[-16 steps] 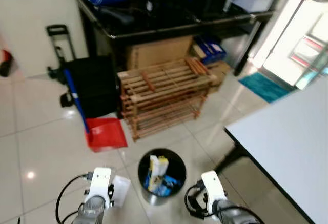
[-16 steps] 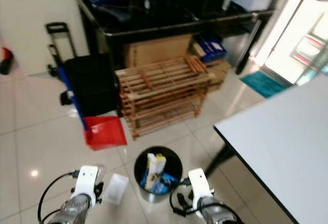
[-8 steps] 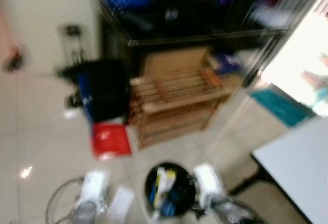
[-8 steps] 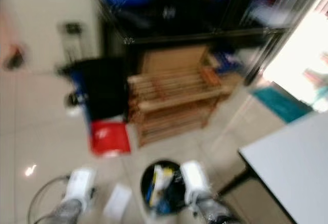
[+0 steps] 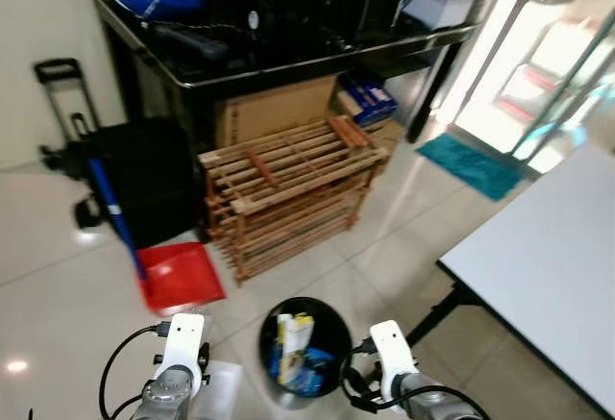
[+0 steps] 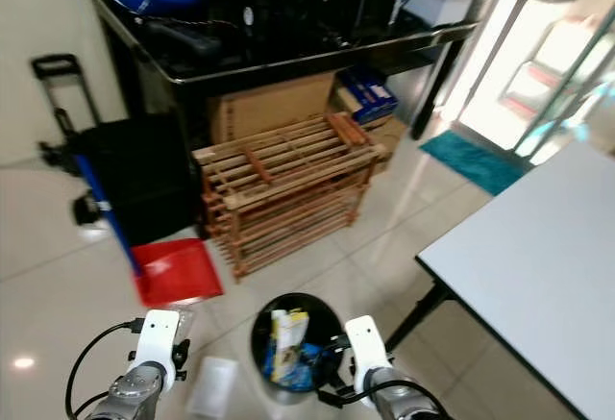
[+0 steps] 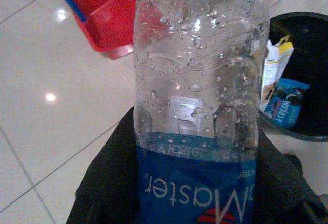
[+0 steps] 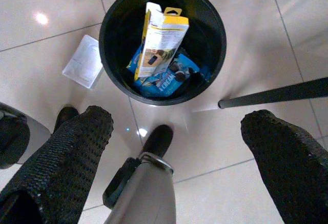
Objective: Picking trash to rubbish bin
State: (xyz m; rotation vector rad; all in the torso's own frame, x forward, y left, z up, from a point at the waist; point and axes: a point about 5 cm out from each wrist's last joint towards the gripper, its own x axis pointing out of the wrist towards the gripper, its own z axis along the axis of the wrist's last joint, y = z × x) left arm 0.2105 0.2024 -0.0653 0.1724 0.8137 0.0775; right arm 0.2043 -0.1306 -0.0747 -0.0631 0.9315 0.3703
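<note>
A round black rubbish bin [image 5: 338,319] stands on the tiled floor just ahead of me, between my two arms. In it are a yellow-and-white carton [image 8: 160,39] and a blue snack packet [image 8: 171,79]. My left gripper [image 7: 195,183] is shut on a clear plastic water bottle [image 7: 200,70] with a blue label, held to the left of the bin [image 7: 302,75]. My right gripper [image 8: 177,131] hangs open above the bin's near right side, with nothing between its fingers [image 8: 77,142]. A flat white piece of trash [image 8: 83,61] lies on the floor beside the bin.
A red dustpan [image 5: 180,276] with a blue handle lies left of a wooden shoe rack [image 5: 288,189]. Behind them are a black table [image 5: 288,50], cardboard boxes and a black trolley case [image 5: 144,175]. A white table [image 5: 548,266] stands at right, its black leg [image 8: 277,95] near the bin.
The camera swung and blurred half a second ago and is steady now, shifted slightly. The bin still sits between my arms, which have kept their places.
</note>
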